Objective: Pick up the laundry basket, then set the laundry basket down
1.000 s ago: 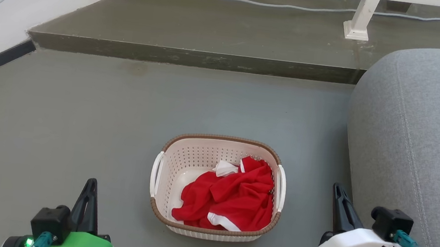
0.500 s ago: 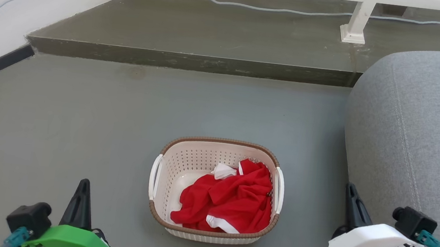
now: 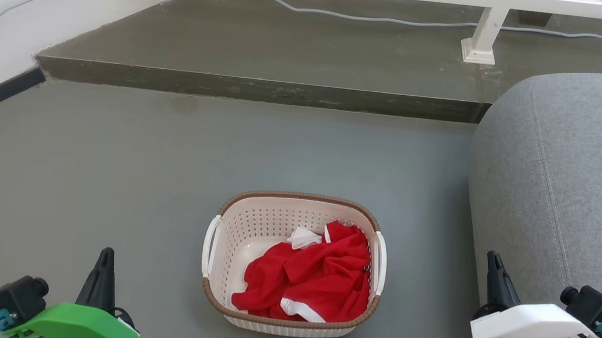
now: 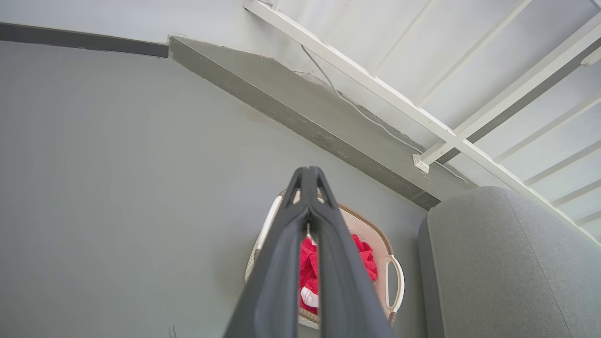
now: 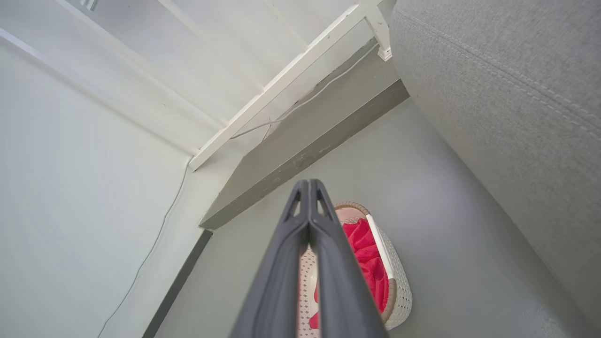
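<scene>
Robot PrimeBot X2W holds its left pincer (image 3: 104,268) pointing forward over the grey floor (image 3: 108,170), the long dark tips pressed together on nothing. Well to that pincer's right, and a little ahead of its tips, the laundry basket (image 3: 300,197) stands upright on the floor. A red-and-white garment (image 3: 317,273) is heaped toward the side farther from it. One white handle (image 3: 209,241) faces this pincer. The other handle (image 3: 380,260) faces the right pincer (image 3: 495,273), which stands well apart on the basket's far side. It too is squeezed tight and empty, with a grey sofa (image 3: 572,177) just to its right.

The scene fits two readings: a basket waiting to be lifted, or one lifted, put back on the floor and left with the arms drawn clear. The pictures do not settle which. Either way, the same cautions seem to apply. The basket looks light and is loaded off-centre, so any handling calls for both handles at once rather than the rim, to keep it level. The right arm has little room beside the sofa.
</scene>
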Robot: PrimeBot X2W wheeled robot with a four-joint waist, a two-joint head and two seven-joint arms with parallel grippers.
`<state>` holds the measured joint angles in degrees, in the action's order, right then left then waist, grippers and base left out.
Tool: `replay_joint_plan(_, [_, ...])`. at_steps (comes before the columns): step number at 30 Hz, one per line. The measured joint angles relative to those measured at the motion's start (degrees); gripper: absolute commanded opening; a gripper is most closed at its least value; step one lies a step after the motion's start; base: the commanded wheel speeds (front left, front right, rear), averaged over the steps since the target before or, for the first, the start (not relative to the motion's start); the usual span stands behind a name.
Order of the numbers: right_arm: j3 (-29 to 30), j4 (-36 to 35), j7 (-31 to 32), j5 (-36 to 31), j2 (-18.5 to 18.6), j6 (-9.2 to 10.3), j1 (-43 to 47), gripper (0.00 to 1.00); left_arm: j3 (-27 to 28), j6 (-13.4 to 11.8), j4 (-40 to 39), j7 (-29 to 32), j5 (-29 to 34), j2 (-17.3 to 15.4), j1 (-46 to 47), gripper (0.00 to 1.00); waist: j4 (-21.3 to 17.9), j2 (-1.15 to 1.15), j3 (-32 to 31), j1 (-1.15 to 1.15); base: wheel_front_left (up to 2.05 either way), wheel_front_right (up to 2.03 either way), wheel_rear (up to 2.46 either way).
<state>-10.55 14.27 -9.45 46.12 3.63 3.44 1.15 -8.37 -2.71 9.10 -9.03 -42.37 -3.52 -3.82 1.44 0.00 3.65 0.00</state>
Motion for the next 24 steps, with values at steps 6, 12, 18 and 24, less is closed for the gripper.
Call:
replay_joint_plan(6, [1.2,0.0,1.2,4.5,0.2,-0.93,-0.1,0.00,0.8,0.7,0.4,1.2,-4.8,-0.5,0.1,0.00,-0.1,0.00,-0.3,0.00,0.00,0.00,0.00])
replay_joint_plan(12, [2.3,0.0,2.2,9.2,0.5,-1.56,-0.6,0.00,1.2,1.3,1.1,2.1,-10.0,-0.7,0.7,0.00,-0.3,0.00,-0.6,0.00,0.00,0.00,0.00])
replay_joint_plan(18, [3.3,0.0,3.1,13.9,0.7,-2.45,-0.7,0.00,2.1,2.4,1.4,3.1,-14.6,-0.9,1.5,0.00,-0.4,0.00,-0.9,0.00,0.00,0.00,0.00])
replay_joint_plan(24, [4.5,0.0,4.2,18.4,1.0,-3.46,-0.7,0.00,2.7,3.2,1.7,4.1,-19.6,-1.0,1.6,0.00,-0.5,0.00,-1.2,0.00,0.00,0.00,0.00])
